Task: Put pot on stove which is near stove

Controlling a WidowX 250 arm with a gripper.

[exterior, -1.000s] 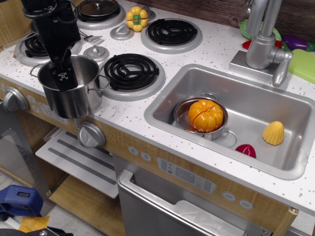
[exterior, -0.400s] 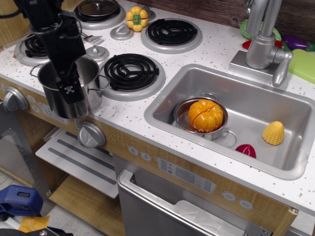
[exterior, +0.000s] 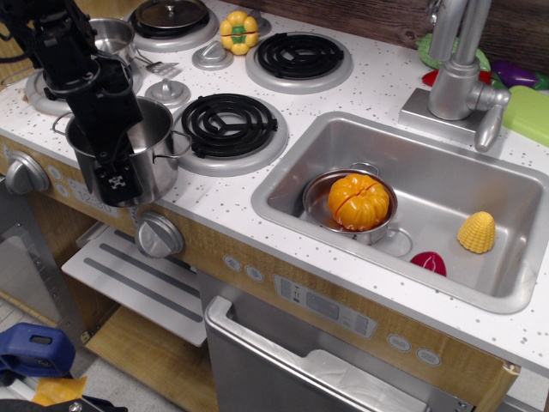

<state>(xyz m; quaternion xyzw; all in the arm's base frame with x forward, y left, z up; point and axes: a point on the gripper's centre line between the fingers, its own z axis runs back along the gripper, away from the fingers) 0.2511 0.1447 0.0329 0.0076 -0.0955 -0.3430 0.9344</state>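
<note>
pot (exterior: 146, 163) sits at the left of the frame on the white speckled counter (exterior: 377, 81), right at the front edge, its base close to the drop above a silver knob (exterior: 159, 235). just to its right, nearly touching its loop handle, lies the stove (exterior: 227, 129), a black coil in a wide silver ring, with nothing on it. the black claw (exterior: 113, 182) hangs over the near-left rim of the pot, its tip in front of the pot's wall; i cannot tell whether it is spread or pinching the rim. beyond the stove, in the upper middle, is a second burner (exterior: 298, 58), also bare, and a yellow pepper (exterior: 238, 31) beside it. right of the stove the counter narrows to a thin strip before the sink (exterior: 429, 163), which holds a small steel pot with an orange pumpkin (exterior: 358, 201), a corn piece (exterior: 477, 232) and a red piece (exterior: 428, 262).
</note>
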